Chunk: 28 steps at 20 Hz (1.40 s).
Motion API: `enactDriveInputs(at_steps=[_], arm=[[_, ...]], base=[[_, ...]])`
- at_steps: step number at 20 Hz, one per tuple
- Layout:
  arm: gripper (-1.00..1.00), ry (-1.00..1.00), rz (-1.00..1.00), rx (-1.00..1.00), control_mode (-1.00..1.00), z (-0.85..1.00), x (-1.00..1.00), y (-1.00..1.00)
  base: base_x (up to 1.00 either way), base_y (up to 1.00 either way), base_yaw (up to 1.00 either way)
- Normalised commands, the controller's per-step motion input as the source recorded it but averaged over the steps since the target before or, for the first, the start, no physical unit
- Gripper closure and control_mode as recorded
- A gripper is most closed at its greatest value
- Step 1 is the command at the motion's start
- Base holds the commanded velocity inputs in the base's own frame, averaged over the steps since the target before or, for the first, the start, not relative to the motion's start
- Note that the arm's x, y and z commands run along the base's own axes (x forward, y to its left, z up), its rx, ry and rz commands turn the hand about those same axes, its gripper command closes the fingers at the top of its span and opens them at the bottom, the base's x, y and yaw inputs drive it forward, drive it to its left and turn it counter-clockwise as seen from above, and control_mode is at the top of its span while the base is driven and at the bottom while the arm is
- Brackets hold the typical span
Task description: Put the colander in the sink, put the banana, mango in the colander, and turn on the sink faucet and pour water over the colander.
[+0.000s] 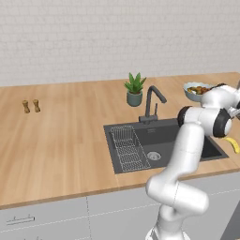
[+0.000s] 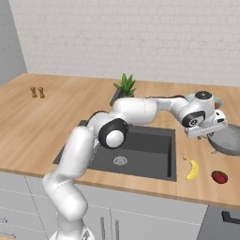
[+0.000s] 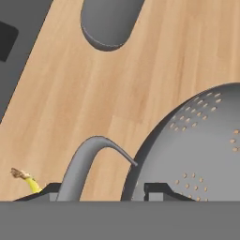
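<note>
The gripper sat at the right of the right base view, its jaws open around the handle of the colander. The colander rested on the wooden counter, right of the sink. The banana and mango lay below it.

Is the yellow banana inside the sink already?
No, the banana lies on the wooden counter to the right of the sink, next to the mango.
</note>
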Motion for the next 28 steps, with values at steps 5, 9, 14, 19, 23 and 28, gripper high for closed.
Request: enactDriveInputs(at_steps=[5, 9, 14, 19, 23, 28], arm=[[1.0, -0.07, 0.03, 0.0, -1.0, 0.37, -0.35, 0.54], [1.0, 0.0, 0.11, 0.0, -1.0, 0.21, -0.31, 0.71], [1.0, 0.0, 0.12, 0.0, -1.0, 0.26, -0.23, 0.7], [1.0, 0.01, 0.11, 0.0, -1.0, 0.17, -0.28, 0.7], [1.0, 0.0, 0.08, 0.0, -1.0, 0.02, -0.21, 0.8], [1.0, 0.0, 0.06, 0.0, -1.0, 0.0, -0.16, 0.79]], base=[[0.0, 0.0, 0.0], [0.0, 0.0, 0.0], [0.0, 0.0, 0.0], [0.0, 0.0, 0.0], [0.0, 0.0, 0.0], [0.0, 0.0, 0.0]])
